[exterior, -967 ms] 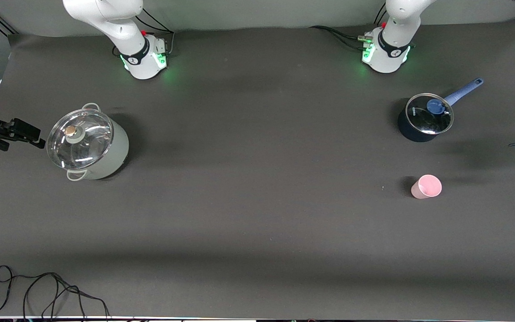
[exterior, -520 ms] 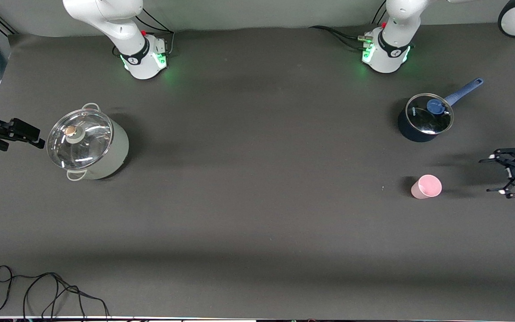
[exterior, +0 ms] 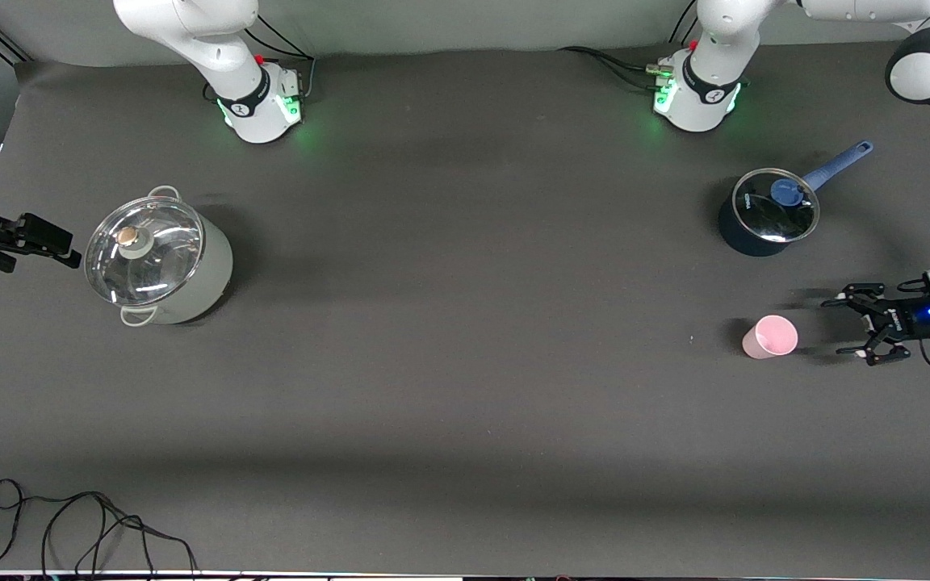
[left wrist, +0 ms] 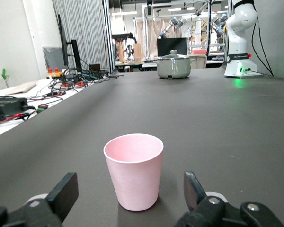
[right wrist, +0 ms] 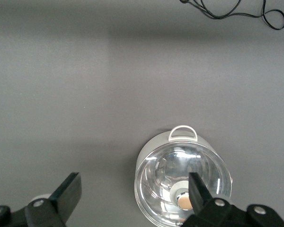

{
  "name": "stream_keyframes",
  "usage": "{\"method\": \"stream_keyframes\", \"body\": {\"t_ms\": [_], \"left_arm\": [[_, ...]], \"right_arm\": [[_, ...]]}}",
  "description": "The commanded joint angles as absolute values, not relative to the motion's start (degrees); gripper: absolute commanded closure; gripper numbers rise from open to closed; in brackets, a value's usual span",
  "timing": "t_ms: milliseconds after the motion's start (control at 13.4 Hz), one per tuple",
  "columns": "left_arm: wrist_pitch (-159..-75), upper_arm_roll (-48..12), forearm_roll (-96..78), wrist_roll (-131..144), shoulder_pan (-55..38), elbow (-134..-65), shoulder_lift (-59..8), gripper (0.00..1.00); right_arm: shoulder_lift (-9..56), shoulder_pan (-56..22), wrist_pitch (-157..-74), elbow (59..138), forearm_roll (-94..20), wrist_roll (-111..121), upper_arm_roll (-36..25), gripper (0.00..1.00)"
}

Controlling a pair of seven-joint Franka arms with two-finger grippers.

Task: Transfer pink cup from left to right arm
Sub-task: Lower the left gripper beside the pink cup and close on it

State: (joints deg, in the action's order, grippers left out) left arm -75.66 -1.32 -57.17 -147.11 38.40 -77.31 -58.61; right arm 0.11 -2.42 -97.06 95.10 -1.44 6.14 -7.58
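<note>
Now pink cup (exterior: 770,336) upright on desk (exterior: 465,403), wide bare surface around it. Left end effector (exterior: 851,327) spread wide, empty, just beside cup. Right end effector (exterior: 49,246) agape, empty, waits by white pot (exterior: 158,266) at desk edge.

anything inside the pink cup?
Nothing visible: the pink cup stands upright on the table, and the left wrist view shows only its bare upper inner wall. Its bottom is hidden by the rim.

One pink cup (exterior: 770,336), two lidded pots (exterior: 157,263), two hands (exterior: 851,326).
</note>
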Motion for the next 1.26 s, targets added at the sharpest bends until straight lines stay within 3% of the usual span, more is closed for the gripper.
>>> {"method": "stream_keyframes", "body": {"t_ms": [0, 1190], "left_arm": [[-73.7, -1.6, -58.2, -149.1, 38.8, -75.5, -60.7, 0.01], [-75.6, -6.2, -62.5, -152.0, 37.2, -75.8, -68.5, 0.01]], "right_arm": [[-0.3, -2.7, -96.9, 94.8, -1.0, 6.2, -7.7, 0.00], [-2.3, -2.5, -92.7, 94.8, -1.0, 9.0, -7.9, 0.00]]}}
